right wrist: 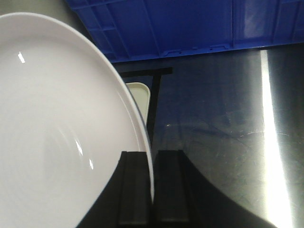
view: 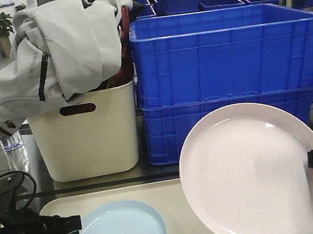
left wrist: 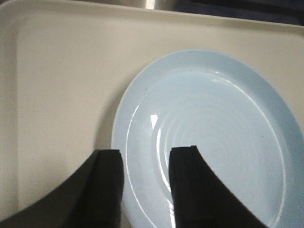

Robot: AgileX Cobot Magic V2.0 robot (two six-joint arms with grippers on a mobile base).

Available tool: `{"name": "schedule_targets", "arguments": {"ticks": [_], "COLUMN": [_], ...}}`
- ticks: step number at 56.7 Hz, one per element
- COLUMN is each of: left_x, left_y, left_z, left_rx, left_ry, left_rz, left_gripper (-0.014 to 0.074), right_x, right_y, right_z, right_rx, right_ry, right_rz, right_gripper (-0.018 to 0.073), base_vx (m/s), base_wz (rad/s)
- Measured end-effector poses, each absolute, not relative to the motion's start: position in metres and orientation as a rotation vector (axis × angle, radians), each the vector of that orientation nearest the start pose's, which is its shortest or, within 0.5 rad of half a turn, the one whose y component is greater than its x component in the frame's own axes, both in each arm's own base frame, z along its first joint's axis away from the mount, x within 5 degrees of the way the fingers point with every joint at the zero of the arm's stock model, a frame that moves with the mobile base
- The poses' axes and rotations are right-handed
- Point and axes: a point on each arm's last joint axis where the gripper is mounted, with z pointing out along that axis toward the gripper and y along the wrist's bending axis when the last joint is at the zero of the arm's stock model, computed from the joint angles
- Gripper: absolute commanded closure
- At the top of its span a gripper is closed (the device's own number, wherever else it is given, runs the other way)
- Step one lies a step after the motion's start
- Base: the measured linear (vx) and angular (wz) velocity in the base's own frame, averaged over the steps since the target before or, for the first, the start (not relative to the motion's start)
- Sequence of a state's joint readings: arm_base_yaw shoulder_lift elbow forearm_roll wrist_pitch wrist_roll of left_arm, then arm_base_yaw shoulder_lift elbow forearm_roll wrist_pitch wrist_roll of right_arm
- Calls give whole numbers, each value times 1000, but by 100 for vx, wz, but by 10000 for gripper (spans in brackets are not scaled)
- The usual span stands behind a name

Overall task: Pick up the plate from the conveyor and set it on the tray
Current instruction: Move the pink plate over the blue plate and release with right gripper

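Right tool point(right wrist: 152, 156): closed on the rim of the white plate point(view: 255, 173); one finger lies on each face of the rim.
White plate: held clear of the surface point(right wrist: 228, 123) and tilted steeply, with its upper face turned toward the front camera. It hangs in front of the blue crates point(view: 223, 52), at the right end of the tray point(view: 172, 195).
Left tool point(left wrist: 145, 154): open, jaws apart, positioned over the near rim of the blue plate point(left wrist: 204, 137). Contact with the plate cannot be determined.
Blue plate: lies flat inside the tray, on its left half.
Tray: lies flat on the steel surface, just in front of the cream tub point(view: 90, 136) and the blue crates.
Cream tub: stands left of the stacked crates; a grey jacket point(view: 62, 43) is draped over its top.
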State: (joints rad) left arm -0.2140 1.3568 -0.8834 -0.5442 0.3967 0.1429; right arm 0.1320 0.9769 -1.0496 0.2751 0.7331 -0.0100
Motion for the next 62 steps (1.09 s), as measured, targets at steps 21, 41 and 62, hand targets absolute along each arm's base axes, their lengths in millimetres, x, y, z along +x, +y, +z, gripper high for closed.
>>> {"name": "schedule_targets", "arguments": {"ticks": [21,41,62], "left_x": [173,104,104], "left_y": [-55,-40,-41], "left_z": [387,423,421], "left_rx": [75,65,54], "left_ry": [1861,1623,1650], "left_rz": [-517,-569,-589], "left_gripper": [600,596,596], "right_x": [233,310,365], "right_y": [62,159,201], "right_z": [365,313,261], "right_rx": [-42,-211,-216], "right_ry": [2228,2323,2450], "right_rz": [596,864,890], "right_gripper": [569,569,550], "base_vx": [0,0,0], "base_wz": [0,0,0]}}
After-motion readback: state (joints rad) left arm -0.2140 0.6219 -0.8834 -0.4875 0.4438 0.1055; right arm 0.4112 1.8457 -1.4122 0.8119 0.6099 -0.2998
